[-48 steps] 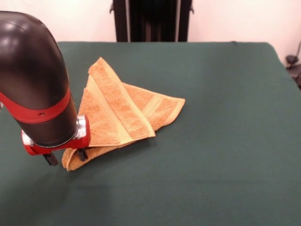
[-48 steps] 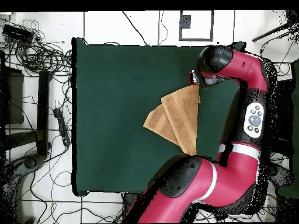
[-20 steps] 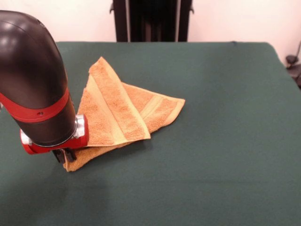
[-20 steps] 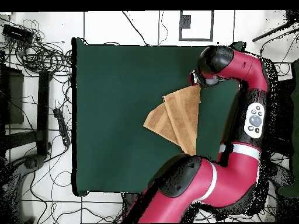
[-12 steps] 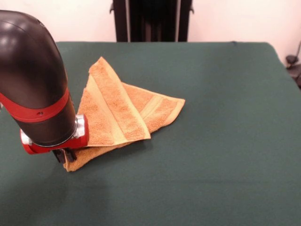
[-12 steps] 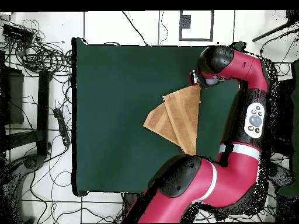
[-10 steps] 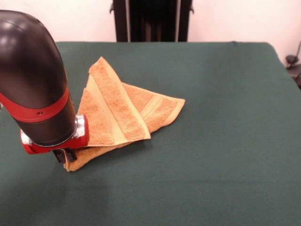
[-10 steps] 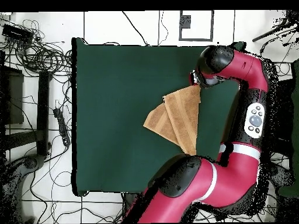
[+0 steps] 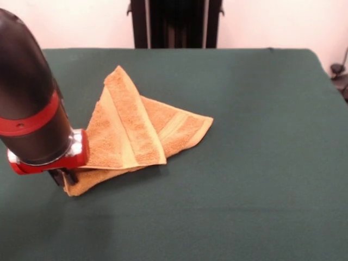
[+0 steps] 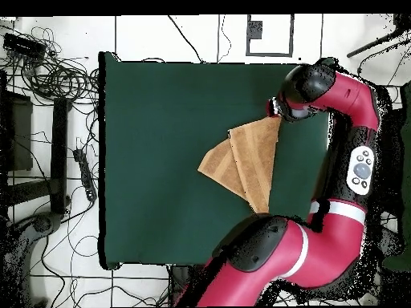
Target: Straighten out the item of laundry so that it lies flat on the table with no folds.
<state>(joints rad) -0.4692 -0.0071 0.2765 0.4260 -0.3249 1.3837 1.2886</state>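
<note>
Towel (image 9: 130,128) lies folded into a rough triangle on the tabletop (image 9: 255,163), left of centre in front view, w/ a top flap doubled over. End effector (image 9: 61,176) is closed on the towel's near-left corner, low at the cloth. To do this well: keep the pinch firm, pull corner outward and low so layers slide apart, not bunch; stop before the edge.

Tangled black cables (image 10: 50,74) lie on the white tiled floor (image 10: 160,36) beside my work area.
</note>
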